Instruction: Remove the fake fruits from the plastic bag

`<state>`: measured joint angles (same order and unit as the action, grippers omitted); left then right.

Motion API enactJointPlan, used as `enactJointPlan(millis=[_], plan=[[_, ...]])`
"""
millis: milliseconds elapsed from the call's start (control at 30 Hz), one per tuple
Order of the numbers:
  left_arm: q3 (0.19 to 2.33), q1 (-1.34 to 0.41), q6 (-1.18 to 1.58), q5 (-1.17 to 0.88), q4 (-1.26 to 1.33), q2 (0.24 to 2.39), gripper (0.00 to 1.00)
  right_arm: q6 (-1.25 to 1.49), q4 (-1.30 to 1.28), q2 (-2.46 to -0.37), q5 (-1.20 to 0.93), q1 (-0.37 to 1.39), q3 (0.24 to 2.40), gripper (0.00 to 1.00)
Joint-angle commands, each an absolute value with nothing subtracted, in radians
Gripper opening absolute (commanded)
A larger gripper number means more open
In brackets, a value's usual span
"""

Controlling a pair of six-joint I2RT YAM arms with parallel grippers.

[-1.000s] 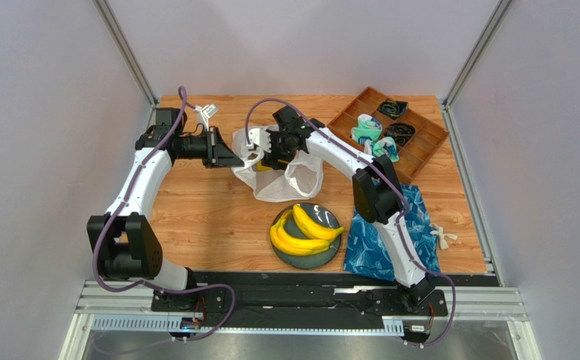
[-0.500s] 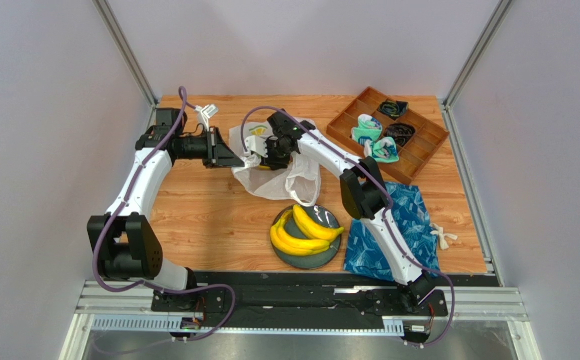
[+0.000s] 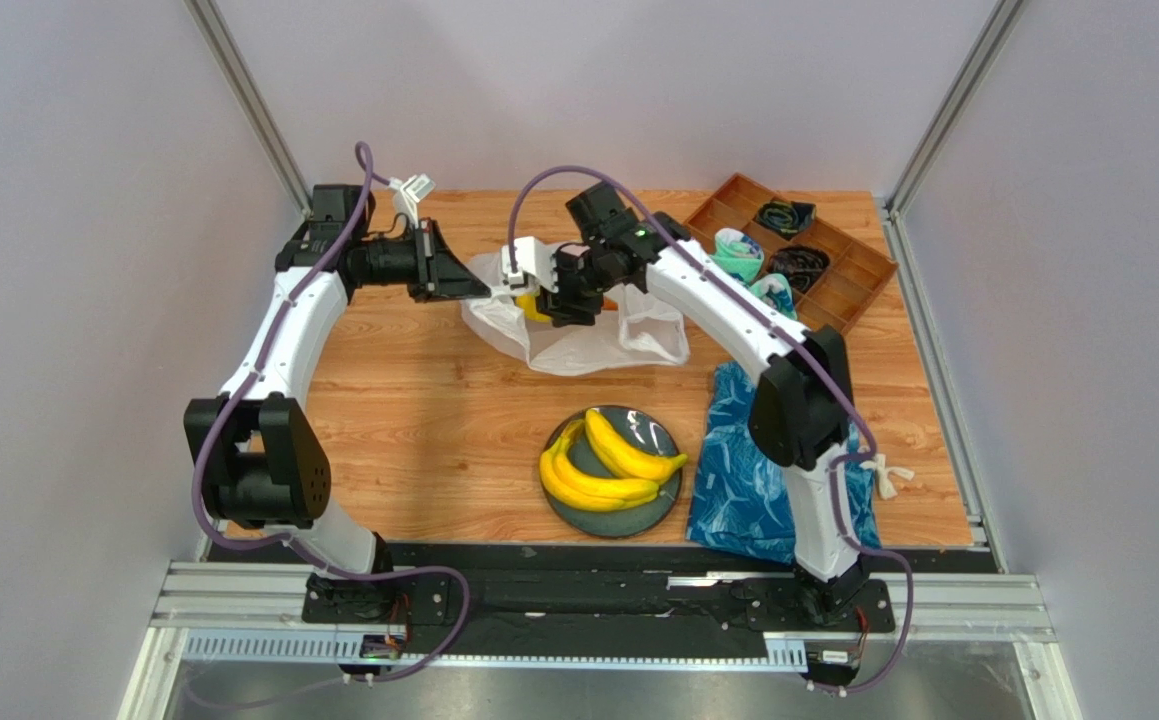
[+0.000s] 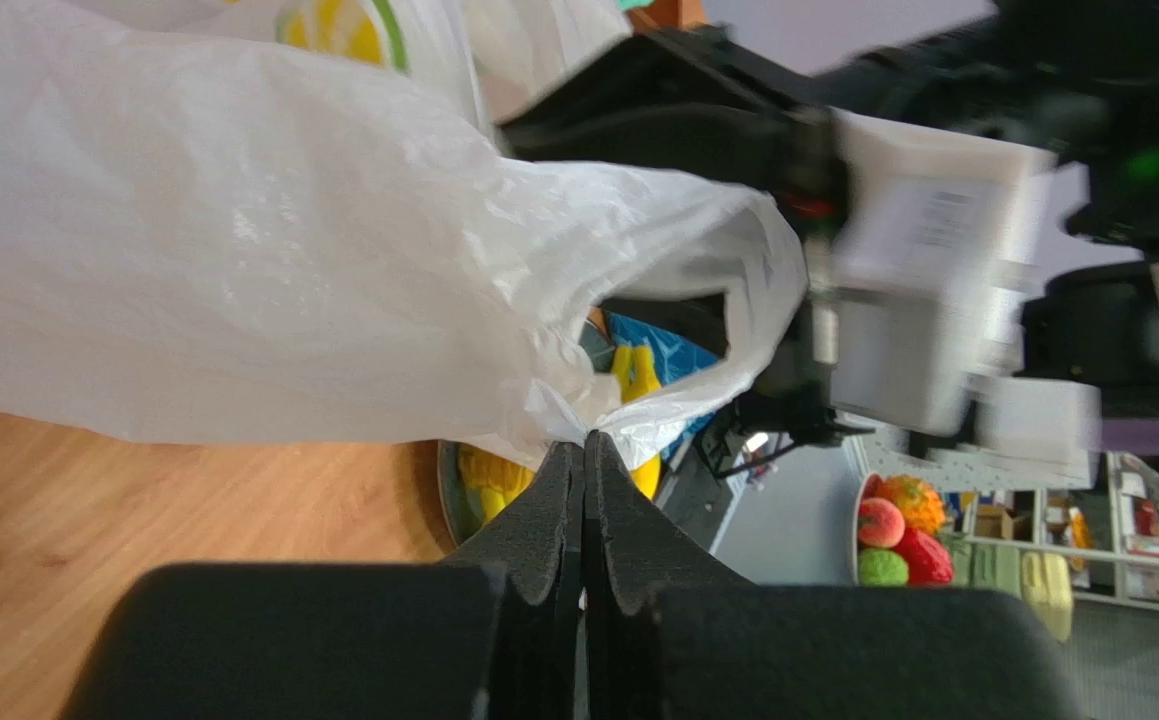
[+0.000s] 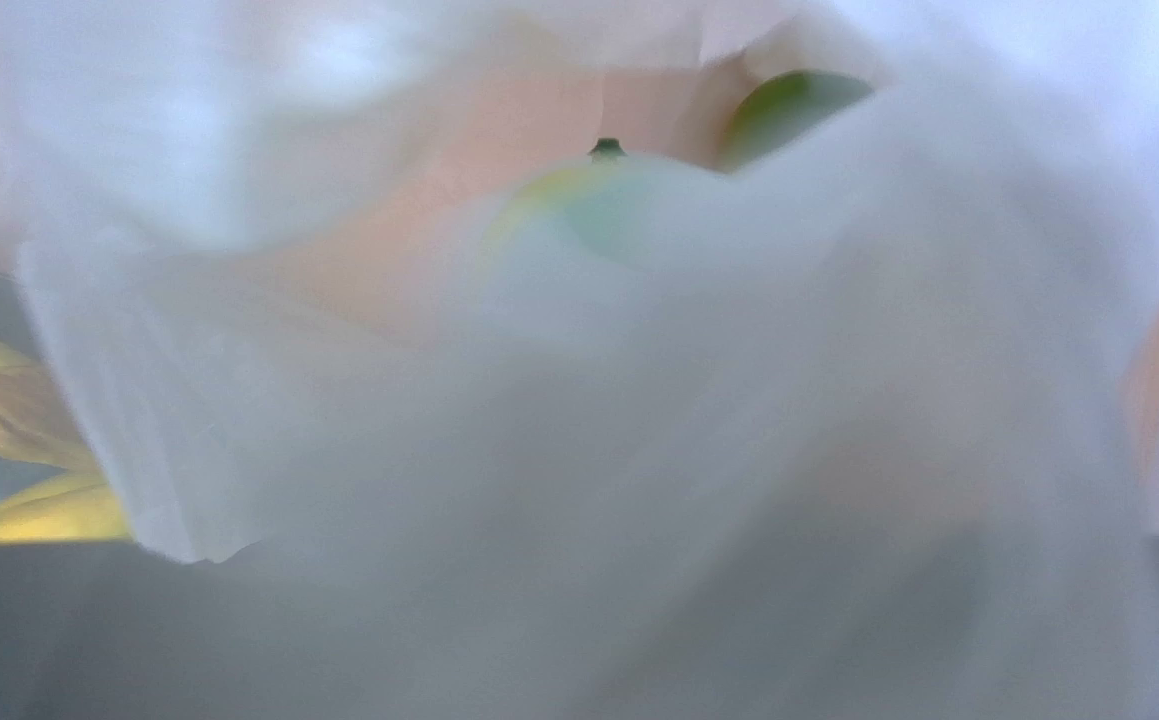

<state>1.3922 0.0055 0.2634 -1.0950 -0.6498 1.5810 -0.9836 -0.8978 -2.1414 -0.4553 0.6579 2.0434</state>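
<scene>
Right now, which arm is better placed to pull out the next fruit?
Right. The right gripper sits at the mouth of the plastic bag beside a yellow fruit, while the left gripper is shut on the bag's edge, holding it open; letting go would likely close it.

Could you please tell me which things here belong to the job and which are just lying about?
Job: plastic bag, pinched by the left hand; yellow fruit at the bag; bananas on the plate.
Lying about: blue cloth; wooden tray; socks in it.
</scene>
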Motion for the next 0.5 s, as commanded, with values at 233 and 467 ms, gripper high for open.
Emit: enactJointPlan(millis=[233, 467], plan=[[1.52, 0.003, 0.305, -1.009, -0.608, 1.598, 0.0, -0.707, -1.021, -1.827, -0.526, 0.664, 1.867, 0.24], [1.514, 0.005, 0.316, -1.023, -0.603, 1.589, 0.0, -0.774, -1.162, -1.597, -0.473, 0.649, 1.557, 0.21]])
